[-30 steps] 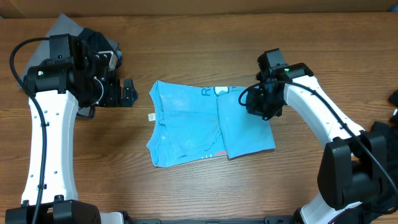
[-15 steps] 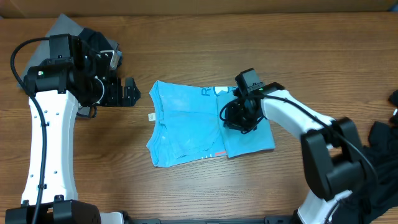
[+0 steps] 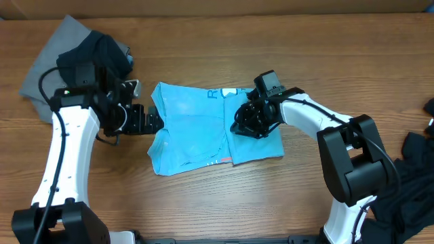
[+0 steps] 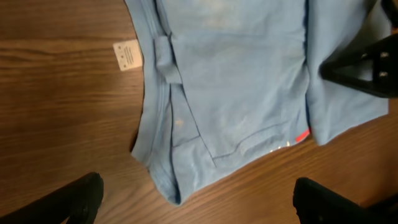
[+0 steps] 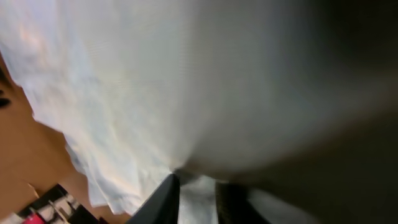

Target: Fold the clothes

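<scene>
Our right jaws pinch a fold of the light blue T-shirt (image 3: 190, 129), which lies half-folded on the counter (image 3: 203, 54). Our left jaws gape wide and empty, its tagged edge just ahead of them. Mid-fold, we judge; next, the left must close on that edge.

soft even room light, faint shadows on the table (image 3: 203, 210); up close the light blue t-shirt (image 5: 124, 81) blurs, washed pale, darkening rightward
</scene>
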